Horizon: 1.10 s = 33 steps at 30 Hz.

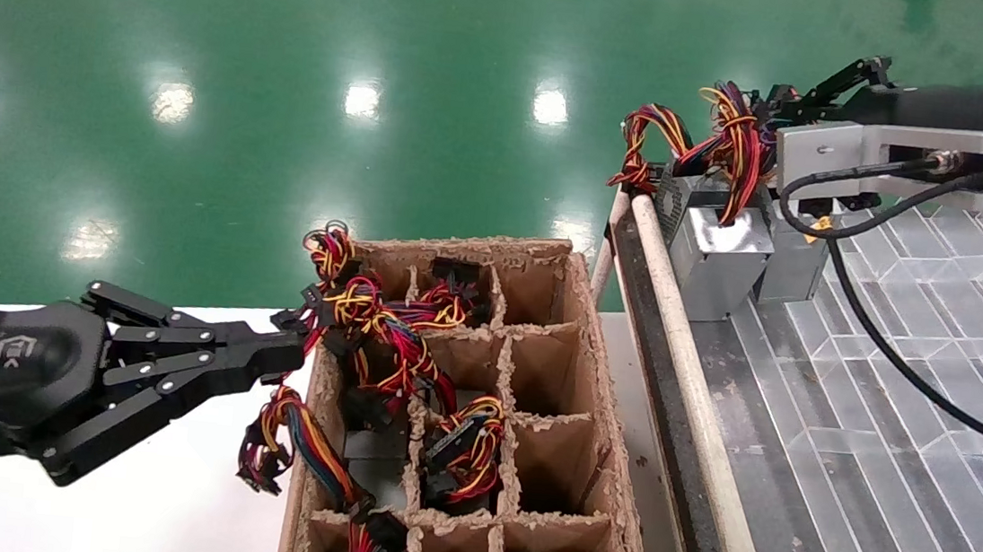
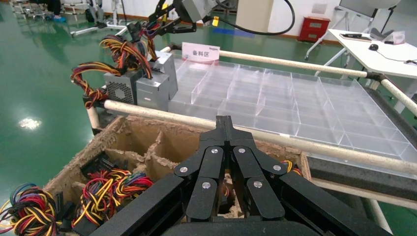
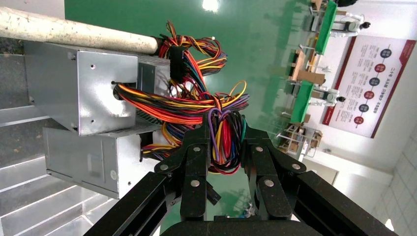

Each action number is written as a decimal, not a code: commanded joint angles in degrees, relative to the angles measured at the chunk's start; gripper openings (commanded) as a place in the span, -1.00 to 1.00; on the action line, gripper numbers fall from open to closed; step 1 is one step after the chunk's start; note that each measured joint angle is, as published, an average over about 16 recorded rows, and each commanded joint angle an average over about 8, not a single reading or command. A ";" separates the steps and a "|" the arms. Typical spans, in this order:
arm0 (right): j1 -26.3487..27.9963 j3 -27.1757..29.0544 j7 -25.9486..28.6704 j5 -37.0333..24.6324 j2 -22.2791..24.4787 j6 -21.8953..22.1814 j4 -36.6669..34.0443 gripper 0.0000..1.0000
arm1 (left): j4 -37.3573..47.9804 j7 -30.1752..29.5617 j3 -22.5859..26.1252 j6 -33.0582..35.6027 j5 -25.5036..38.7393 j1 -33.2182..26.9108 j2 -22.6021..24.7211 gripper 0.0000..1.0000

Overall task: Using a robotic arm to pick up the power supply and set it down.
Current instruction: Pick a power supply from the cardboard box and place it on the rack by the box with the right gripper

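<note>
While the left gripper (image 1: pixel 290 356) hung idle with its fingers pressed together at the near-left edge of the cardboard box (image 1: pixel 588 394), the work was all at the far end. In that box several wire-bundled units (image 1: pixel 394 348) sat between the dividers. Beyond it, past the pale rail (image 1: pixel 690 367), the clear divided tray (image 1: pixel 926 354) stretched away to the right.

At its far-left corner hung the power supply (image 1: pixel 717 257), still held just above the tray, just beside a second grey unit (image 1: pixel 792 264). The right gripper (image 3: pixel 223 147) reached in over them from the right, its fingers closed narrowly around the wire bundle (image 3: pixel 223 132), not the metal case.

To my eye the set-down was nearly done. Doing it well meant making sure the box sat flat in its compartment, then opening wide enough that no loop caught a finger, and drawing back slowly so the wires would not drag the box over.
</note>
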 commanded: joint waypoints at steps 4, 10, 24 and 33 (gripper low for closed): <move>0.29 -0.07 0.49 -0.33 -0.60 -0.19 0.21 -1.00 | 0.00 0.00 0.00 0.00 0.00 0.00 0.00 -1.00; 0.54 -0.06 1.11 -1.01 -1.41 0.20 -0.42 -1.00 | 0.00 0.00 0.00 0.00 0.00 0.00 0.00 -1.00; -1.80 -0.91 2.02 -2.75 -2.54 1.95 -5.37 -0.98 | 0.00 0.00 0.00 0.00 0.00 0.00 0.00 -1.00; -2.03 -0.61 1.16 -1.64 -2.06 2.48 -6.16 1.00 | 0.00 0.00 0.00 0.00 0.00 0.00 0.00 -1.00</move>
